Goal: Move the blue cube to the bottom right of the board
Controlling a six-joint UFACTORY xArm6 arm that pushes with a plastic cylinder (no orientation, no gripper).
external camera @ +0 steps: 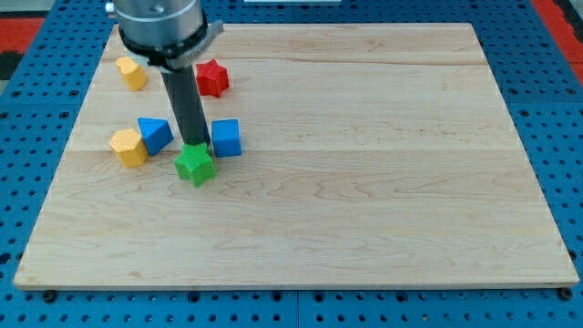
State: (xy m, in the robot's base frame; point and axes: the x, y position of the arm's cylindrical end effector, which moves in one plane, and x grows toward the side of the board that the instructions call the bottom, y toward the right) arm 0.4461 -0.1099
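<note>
The blue cube [226, 138] sits left of the board's middle. My tip [195, 143] stands just to the cube's left, close to it, at the top edge of a green star block [195, 165]. I cannot tell whether the tip touches the cube. The rod rises from there to the arm's grey head at the view's top left.
A blue triangular block [155, 134] and a yellow block [128, 147] lie left of the tip. A red star block [212, 77] and another yellow block [131, 73] lie near the top left. The wooden board [383, 182] rests on a blue pegboard.
</note>
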